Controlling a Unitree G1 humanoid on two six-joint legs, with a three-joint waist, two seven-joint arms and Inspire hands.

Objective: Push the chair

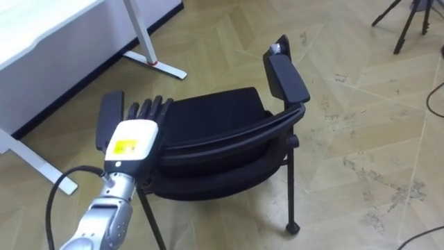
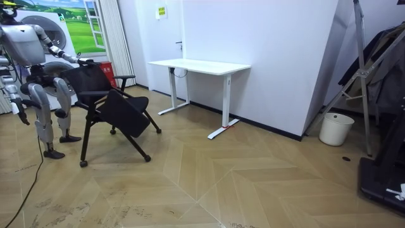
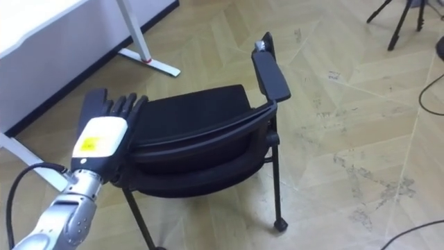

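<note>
A black chair (image 1: 215, 114) with two armrests stands on the wooden floor right in front of me, its backrest (image 1: 229, 142) nearest to me. My left hand (image 1: 132, 142) lies on the left end of the backrest's top, beside the left armrest (image 1: 109, 118), fingers straight and reaching over toward the seat. In the room view I stand behind the chair (image 2: 111, 104) at the room view's left, one arm stretched to its back. My right hand (image 2: 23, 116) hangs low at my side there.
A white desk (image 1: 41, 28) on white legs stands ahead to the left, its foot (image 1: 156, 64) close to the chair. Tripod legs (image 1: 409, 21) stand at the far right. A white bucket (image 2: 335, 128) sits by the wall. Open floor lies between chair and desk.
</note>
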